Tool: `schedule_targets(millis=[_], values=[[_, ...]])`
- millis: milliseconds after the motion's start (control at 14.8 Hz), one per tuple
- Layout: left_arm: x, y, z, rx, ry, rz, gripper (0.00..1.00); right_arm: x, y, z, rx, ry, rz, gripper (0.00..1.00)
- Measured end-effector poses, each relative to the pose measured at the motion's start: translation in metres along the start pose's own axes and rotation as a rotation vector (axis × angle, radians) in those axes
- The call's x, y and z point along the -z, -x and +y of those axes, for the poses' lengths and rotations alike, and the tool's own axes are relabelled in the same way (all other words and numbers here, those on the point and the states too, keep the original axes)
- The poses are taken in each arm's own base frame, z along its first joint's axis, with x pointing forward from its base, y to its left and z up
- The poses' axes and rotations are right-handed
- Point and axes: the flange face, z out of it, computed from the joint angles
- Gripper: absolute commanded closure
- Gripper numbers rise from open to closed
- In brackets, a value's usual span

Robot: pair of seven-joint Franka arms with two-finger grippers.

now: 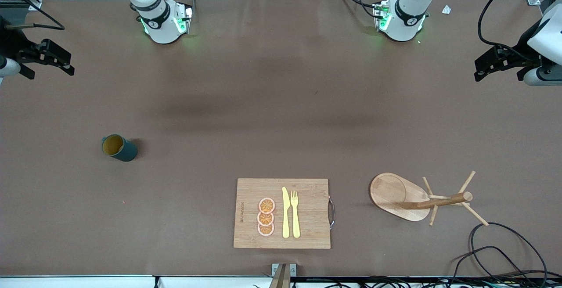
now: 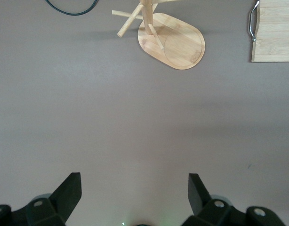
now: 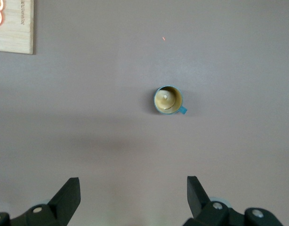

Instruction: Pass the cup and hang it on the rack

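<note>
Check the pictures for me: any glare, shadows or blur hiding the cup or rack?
Front view: cup and rack sharp, only soft shadow bands on the table. Left wrist view: rack clear. Right wrist view: cup clear, small glint inside.

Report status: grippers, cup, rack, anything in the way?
Left gripper and right gripper open, at table ends, right one moving. Cup upright, untouched, toward right arm's end. Rack toward left arm's end. Board between them, nearer camera.

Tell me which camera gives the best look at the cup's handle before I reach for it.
The right wrist view: it looks straight down into the upright cup, and the small handle sticks out clear of the rim. The front view shows the cup with only a sliver of handle. The left wrist view does not show it.
</note>
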Motion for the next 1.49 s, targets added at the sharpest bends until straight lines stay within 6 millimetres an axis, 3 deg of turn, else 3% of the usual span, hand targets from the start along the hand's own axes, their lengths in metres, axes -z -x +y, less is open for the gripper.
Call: schedule_targets(millis=[879,1149,1487], values=[[-0.001,0.001,0.001,-0.001,-0.002,-0.012,0.00,-0.139,-0.023,-0.006,-0.067,0.008,0.069,0.00],[0.000,0.001,0.001,-0.003,-0.002,-0.011,0.00,-0.190,-0.040,-0.005,-0.099,0.010,0.056,0.00],[-0.001,0.002,0.003,-0.006,-0.003,-0.011,0.00,-0.269,-0.052,0.005,-0.133,0.016,0.049,0.00]])
